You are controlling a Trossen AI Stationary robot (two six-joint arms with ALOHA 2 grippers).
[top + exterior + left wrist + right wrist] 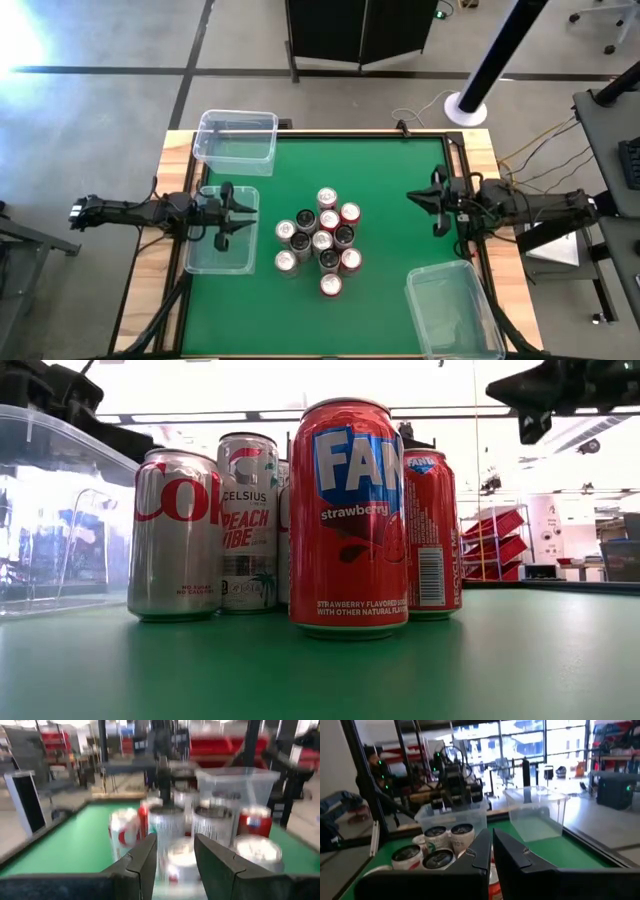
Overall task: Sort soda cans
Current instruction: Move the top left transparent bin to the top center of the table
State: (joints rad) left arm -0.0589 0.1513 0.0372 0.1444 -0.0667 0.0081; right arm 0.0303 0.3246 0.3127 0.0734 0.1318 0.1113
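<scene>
Presently I am looking over the soda cans point(322, 241), standing upright in one tight cluster at the middle of the green worktop point(400, 180), touching or nearly touching one another.

Handling, as I judge it: thin metal walls, stiff if full and easily dented if squeezed hard, smooth and a little slippery. I am planning to take each can across its round body, about mid-height. Outer cans first, since the packed ones give my jaws no room.

Count from the high view: about eleven cans. Roughly three red, four dark, the rest silver-white, though the colours are hard to separate from above.

Clear bins: three. One point(238, 138) at the far left corner, one point(222, 232) at the left edge, one point(456, 308) at the near right.

My left gripper point(236, 214) is hovering over the left-edge bin, jaws parted, holding nothing. My right gripper point(422, 199) is hanging well apart from the cluster, jaws closed together, empty.
</scene>
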